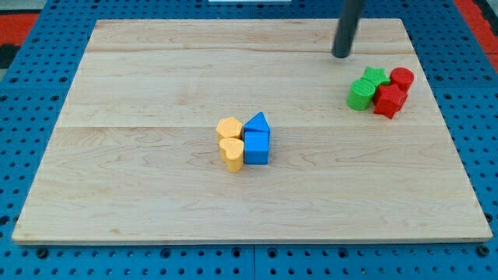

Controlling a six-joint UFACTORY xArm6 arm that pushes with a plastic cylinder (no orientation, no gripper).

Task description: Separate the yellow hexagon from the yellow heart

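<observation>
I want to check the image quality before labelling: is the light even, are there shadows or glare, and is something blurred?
Camera view: light is soft and even, no strong glare on the wooden board; the yellow hexagon, the yellow heart and the other blocks cast only faint shadows; my tip looks slightly soft, and the rod is cut off at the view's top.

We are seeing a yellow hexagon [228,127] and a yellow heart [231,153], both orange-tinted. A blue triangle [257,123] and a blue cube [257,147] are showing bright blue. Two green blocks [360,95] [375,75] and two red blocks [388,100] [401,78], shapes unclear. The board [156,93] is showing pale wood grain; my tip [341,56] is looking dark grey.
</observation>
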